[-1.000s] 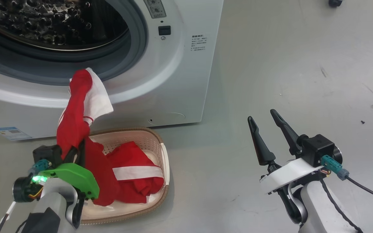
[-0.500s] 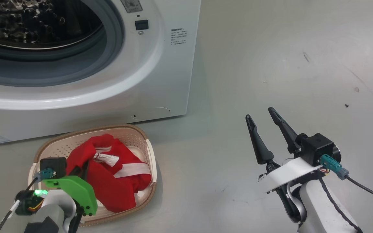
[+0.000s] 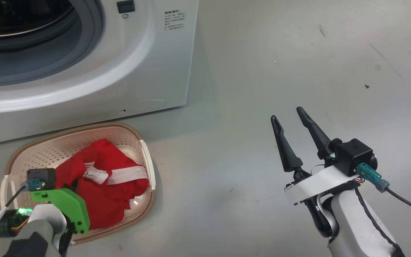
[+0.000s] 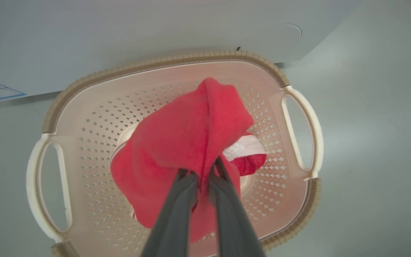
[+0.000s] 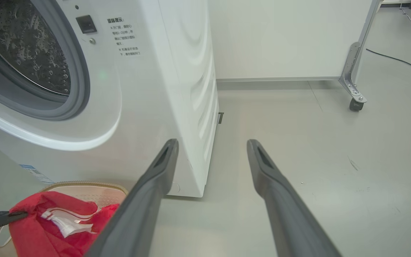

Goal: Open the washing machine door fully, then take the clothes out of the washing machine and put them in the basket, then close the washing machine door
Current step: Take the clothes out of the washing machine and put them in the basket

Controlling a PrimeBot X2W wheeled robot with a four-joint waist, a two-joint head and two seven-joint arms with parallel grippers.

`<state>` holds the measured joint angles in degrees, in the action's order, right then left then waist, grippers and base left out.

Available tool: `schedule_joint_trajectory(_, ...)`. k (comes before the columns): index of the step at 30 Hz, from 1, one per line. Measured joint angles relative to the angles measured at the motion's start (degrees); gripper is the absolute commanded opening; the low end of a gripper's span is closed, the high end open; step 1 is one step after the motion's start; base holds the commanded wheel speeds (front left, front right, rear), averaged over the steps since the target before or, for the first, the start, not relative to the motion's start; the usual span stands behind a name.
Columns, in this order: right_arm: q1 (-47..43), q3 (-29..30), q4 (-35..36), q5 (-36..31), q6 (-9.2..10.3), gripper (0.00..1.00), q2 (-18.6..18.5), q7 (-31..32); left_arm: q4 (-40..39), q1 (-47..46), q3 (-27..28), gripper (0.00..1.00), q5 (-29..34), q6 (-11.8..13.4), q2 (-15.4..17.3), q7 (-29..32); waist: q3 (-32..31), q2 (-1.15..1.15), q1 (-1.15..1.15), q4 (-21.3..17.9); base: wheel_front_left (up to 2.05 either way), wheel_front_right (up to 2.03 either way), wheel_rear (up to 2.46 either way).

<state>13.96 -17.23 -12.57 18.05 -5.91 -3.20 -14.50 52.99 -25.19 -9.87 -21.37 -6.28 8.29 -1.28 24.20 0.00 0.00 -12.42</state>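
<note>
The washing machine (image 3: 127, 64) is cut off by the top and left edges of the head view, so its round port (image 3: 48, 66) is seen only in part. In that view the left gripper (image 4: 200, 170) is hidden behind its green cover (image 3: 66, 203). In the left wrist view its two fingers are seen pressed narrow on a fold of the clothes (image 4: 177, 142), which is held up over the middle of the basket (image 4: 162, 60). The rest of the red fabric is lying inside the basket. How many garments are in the heap cannot be told. One basket, with two white handles (image 4: 318, 137), is standing on the floor (image 3: 255, 64), just beside the bottom edge of the machine's front. The right gripper (image 3: 287, 113) is spread wide and empty over bare floor, well apart from the basket. Much open floor is seen to the right of the machine.
</note>
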Motion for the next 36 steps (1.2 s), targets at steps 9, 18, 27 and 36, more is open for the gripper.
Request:
schedule_joint_trajectory(9,1.4,0.53,1.16,0.08,0.0,1.0,0.12,0.0,1.26,-4.22,0.69,0.0,0.01,0.98,0.91,1.67,4.84,0.0,0.0,-2.25,0.0,0.0,0.0)
schedule_joint_trajectory(18,2.28,1.97,1.66,0.1,0.09,1.0,0.4,0.0,4.27,-5.93,0.99,0.0,0.0,1.68,1.52,2.48,8.55,0.0,0.0,-3.7,0.0,0.0,0.0)
schedule_joint_trajectory(27,3.08,2.6,1.67,0.16,0.22,1.0,0.44,0.0,6.26,-6.58,0.91,1.0,-0.36,1.61,-0.18,3.04,8.88,0.0,0.0,-3.06,0.0,0.0,0.0)
schedule_joint_trajectory(36,3.11,3.2,1.48,-0.04,0.49,1.0,0.43,0.0,7.89,-7.7,0.77,1.0,-0.36,1.44,-0.58,2.16,8.13,0.0,0.0,-1.08,0.0,0.0,0.0)
